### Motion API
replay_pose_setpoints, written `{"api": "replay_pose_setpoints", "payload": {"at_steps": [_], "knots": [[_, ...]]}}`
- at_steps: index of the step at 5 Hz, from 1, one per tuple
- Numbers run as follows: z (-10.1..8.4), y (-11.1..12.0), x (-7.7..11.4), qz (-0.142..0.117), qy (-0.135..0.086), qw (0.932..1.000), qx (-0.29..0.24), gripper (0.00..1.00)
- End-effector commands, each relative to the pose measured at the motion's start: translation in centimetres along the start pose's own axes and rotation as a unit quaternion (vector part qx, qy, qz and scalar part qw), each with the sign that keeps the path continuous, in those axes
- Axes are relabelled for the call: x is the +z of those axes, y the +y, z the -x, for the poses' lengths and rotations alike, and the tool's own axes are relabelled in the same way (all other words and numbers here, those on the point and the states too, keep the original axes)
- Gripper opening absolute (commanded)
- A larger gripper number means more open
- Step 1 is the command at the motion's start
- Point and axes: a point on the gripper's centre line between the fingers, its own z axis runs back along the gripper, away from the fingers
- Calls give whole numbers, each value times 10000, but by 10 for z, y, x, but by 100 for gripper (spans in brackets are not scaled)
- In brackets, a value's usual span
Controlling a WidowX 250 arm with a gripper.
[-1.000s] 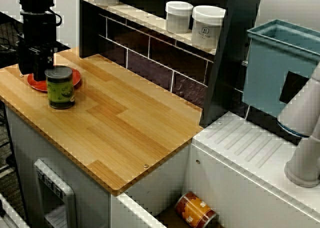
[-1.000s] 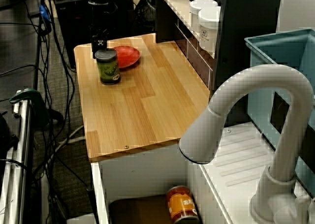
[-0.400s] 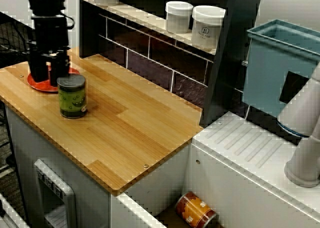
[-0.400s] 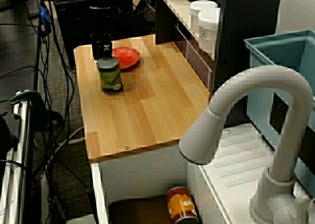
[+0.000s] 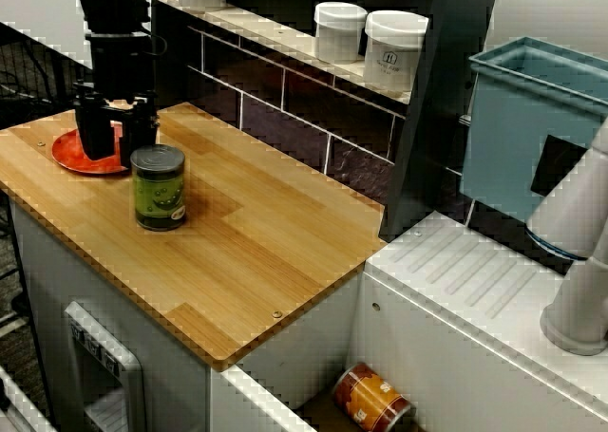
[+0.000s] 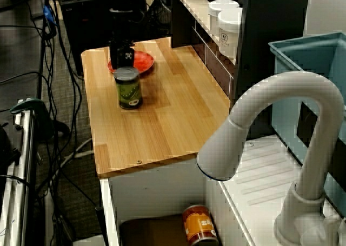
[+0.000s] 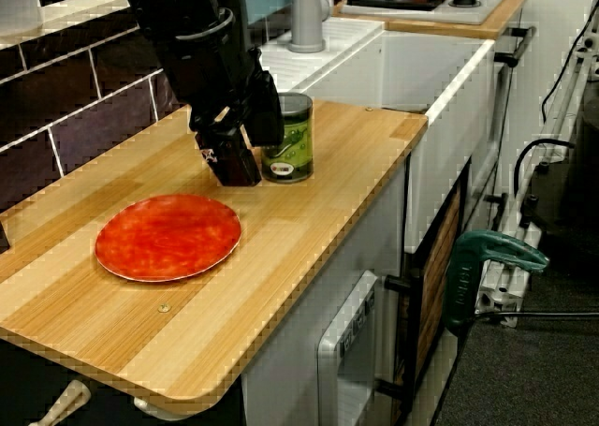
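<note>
A green-labelled can (image 5: 159,187) stands upright on the wooden counter (image 5: 256,252). My black gripper (image 5: 116,138) is just behind it, low over the edge of a red plate (image 5: 71,153). The fingers (image 5: 93,136) stand apart with plate showing between them, so the gripper is open and holds nothing. In the view from the counter's end the can (image 7: 292,138) sits against the far side of the gripper (image 7: 251,150), apparently touching a finger, and the plate (image 7: 168,237) lies nearer. The view over the faucet shows the can (image 6: 128,88) in front of the gripper (image 6: 123,55).
A dark tiled wall and shelf with two white jars (image 5: 394,50) border the counter's back. A teal bin (image 5: 532,119) and a white faucet (image 6: 270,148) stand by the sink, with an orange can (image 5: 372,399) lying in the basin. Cables are on the floor and a green clamp (image 7: 491,262) is on a metal rail.
The gripper has travelled along the counter toward the sink, and the green can has slid with it, away from the red plate. The gripper's fingers stayed apart.
</note>
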Motion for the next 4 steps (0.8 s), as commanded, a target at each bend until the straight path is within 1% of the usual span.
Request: {"api": "replay_pose_setpoints", "payload": {"at_steps": [1,3,4], "knots": [[14,-32,-5,-170,-81,9995,-267,100],[18,-65,-13,-297,-70,9979,-564,100],[18,-78,-18,-338,-24,9973,-658,100]]}}
